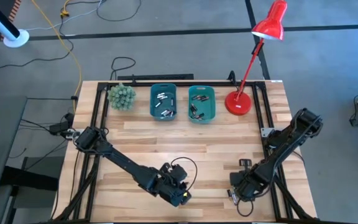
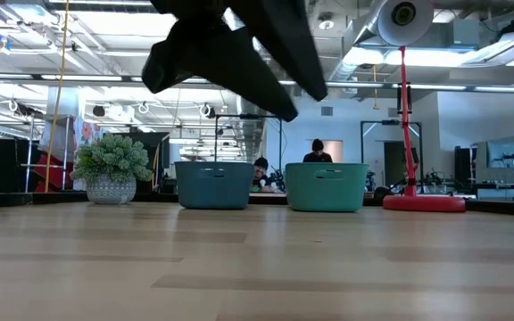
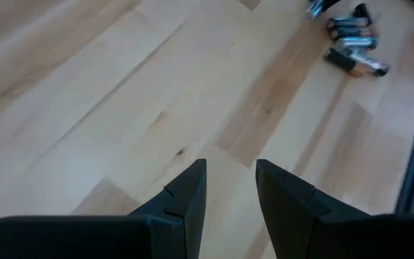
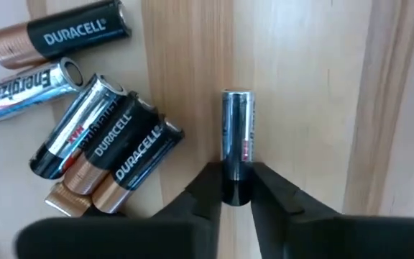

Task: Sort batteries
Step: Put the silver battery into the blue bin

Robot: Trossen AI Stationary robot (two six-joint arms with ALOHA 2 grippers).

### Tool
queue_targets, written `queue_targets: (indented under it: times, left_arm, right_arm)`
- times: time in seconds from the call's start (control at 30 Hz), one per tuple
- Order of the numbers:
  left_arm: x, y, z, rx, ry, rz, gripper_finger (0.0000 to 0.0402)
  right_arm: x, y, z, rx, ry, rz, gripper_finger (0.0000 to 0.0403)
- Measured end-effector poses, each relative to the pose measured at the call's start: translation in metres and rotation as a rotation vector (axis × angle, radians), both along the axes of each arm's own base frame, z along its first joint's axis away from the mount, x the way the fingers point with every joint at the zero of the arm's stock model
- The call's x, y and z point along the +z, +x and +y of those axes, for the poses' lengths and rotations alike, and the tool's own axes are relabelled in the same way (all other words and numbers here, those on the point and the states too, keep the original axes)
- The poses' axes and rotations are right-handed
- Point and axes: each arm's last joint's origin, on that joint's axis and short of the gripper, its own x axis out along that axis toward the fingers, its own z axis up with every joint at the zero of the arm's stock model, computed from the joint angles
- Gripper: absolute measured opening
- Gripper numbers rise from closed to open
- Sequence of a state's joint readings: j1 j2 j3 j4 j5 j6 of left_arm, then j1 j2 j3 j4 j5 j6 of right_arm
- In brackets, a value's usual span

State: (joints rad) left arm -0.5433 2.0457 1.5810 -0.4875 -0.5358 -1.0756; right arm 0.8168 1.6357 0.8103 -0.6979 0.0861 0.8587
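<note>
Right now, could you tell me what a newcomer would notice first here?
Probably the red desk lamp at the table's far right corner, beside two teal bins holding batteries. Then the right gripper at the near edge, fingers closed on a silver battery beside a loose pile.

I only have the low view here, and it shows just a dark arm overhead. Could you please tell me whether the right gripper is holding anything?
Observer: Yes, the right gripper is pinched on one silver cylindrical battery lying on the wooden table.
Operator: Are other cells close by?
Observer: A loose pile of copper-and-black and silver batteries lies beside it, not touching the held one.
Operator: And the left gripper?
Observer: The left gripper is open above bare wood, with nothing between its fingers.
</note>
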Motion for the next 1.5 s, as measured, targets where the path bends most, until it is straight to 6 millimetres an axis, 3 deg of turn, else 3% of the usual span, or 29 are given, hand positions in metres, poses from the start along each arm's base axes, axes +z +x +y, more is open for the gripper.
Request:
queue_targets:
  times: [0.2,0.5,0.7,0.87,1.03,1.2,1.33,1.5]
  left_arm:
    - [-0.005,-0.008,-0.006,-0.089,-0.037,0.109,0.0114]
    - [-0.007,-0.023,0.000,-0.098,0.044,0.250,0.0097]
    - [0.016,-0.041,0.020,-0.062,0.212,0.317,0.0086]
    - [0.025,-0.061,0.047,-0.032,0.297,0.338,0.0078]
    - [0.011,-0.092,0.081,-0.017,0.246,0.247,0.0070]
    - [0.005,-0.124,0.110,-0.033,0.167,0.098,0.0066]
    - [0.006,-0.147,0.130,-0.079,0.154,0.024,0.0066]
    - [0.007,-0.171,0.153,-0.096,0.173,-0.011,0.0066]
  right_arm:
    - [0.010,-0.003,-0.006,-0.045,-0.002,-0.001,0.0029]
    - [0.048,-0.016,-0.032,-0.200,-0.018,-0.065,0.0026]
    - [0.077,-0.016,-0.056,-0.291,0.031,-0.189,0.0025]
    - [0.109,-0.002,-0.076,-0.372,0.040,-0.316,0.0025]
    - [0.144,0.029,-0.099,-0.401,0.003,-0.422,0.0024]
    - [0.167,0.077,-0.129,-0.417,-0.057,-0.474,0.0024]
    - [0.178,0.124,-0.154,-0.372,-0.110,-0.514,0.0024]
    - [0.177,0.179,-0.195,-0.368,-0.172,-0.513,0.0024]
